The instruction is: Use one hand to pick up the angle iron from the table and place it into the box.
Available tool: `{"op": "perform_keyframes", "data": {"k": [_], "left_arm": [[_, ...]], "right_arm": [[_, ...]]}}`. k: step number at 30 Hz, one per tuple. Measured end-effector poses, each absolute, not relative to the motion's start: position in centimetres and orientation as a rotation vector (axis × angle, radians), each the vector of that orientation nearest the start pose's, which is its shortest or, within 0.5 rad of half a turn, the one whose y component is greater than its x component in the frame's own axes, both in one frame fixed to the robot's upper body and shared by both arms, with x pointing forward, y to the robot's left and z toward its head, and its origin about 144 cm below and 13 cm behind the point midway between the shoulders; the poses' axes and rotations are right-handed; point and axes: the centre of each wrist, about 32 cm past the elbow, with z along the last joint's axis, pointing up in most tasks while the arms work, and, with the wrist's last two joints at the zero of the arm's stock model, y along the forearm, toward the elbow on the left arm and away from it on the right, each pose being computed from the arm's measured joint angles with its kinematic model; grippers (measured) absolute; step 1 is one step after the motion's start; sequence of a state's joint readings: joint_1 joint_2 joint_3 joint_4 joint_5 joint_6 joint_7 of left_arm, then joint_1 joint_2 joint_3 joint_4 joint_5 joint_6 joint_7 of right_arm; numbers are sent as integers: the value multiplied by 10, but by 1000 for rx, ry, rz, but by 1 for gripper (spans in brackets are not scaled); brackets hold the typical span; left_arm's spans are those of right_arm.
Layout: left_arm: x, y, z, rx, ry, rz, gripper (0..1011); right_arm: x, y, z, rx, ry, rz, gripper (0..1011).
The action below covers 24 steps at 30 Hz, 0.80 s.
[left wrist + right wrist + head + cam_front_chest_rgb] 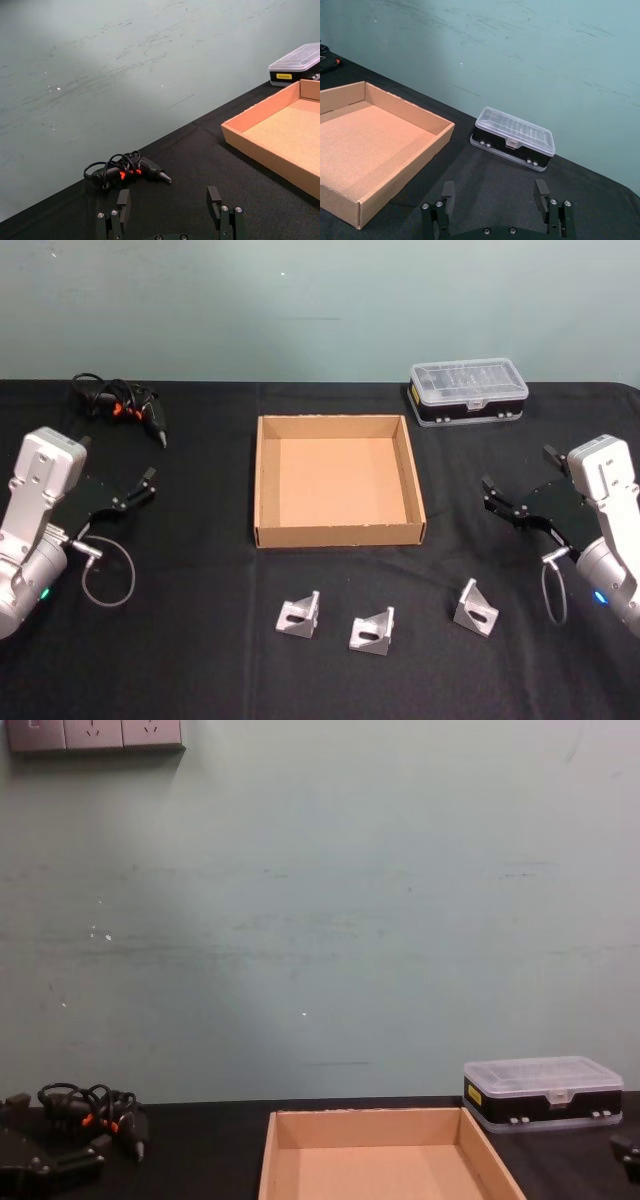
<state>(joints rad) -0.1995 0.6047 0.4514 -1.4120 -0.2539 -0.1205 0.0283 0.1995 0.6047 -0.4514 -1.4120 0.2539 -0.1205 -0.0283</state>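
Three silver angle irons lie in a row on the black table [200,660] near its front edge: left [298,615], middle [372,631], right [476,608]. Behind them the tan cardboard box [340,533] sits open and empty at the table's centre, also seen as the box [385,1122]. My left gripper [117,462] hovers open left of the box and holds nothing; its spread fingers [123,200] point toward the back wall. Right of the box, my right gripper [518,470] is open too, and behind the right angle iron. Its fingers [541,192] stand wide apart.
A black case with a clear lid [467,392] stands at the back right. At the back left lies a black power tool with a coiled cable [125,405]. A teal wall rises behind the table. Bare tabletop lies between the box and the angle irons.
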Motion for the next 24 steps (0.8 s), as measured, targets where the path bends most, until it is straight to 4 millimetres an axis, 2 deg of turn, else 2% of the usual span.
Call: {"op": "perform_keyframes", "data": {"k": [24], "left_arm": [[489, 310, 1140, 304, -285, 1248, 1000]], "right_arm": [[489, -310, 1140, -304, -285, -1248, 1004]]}}
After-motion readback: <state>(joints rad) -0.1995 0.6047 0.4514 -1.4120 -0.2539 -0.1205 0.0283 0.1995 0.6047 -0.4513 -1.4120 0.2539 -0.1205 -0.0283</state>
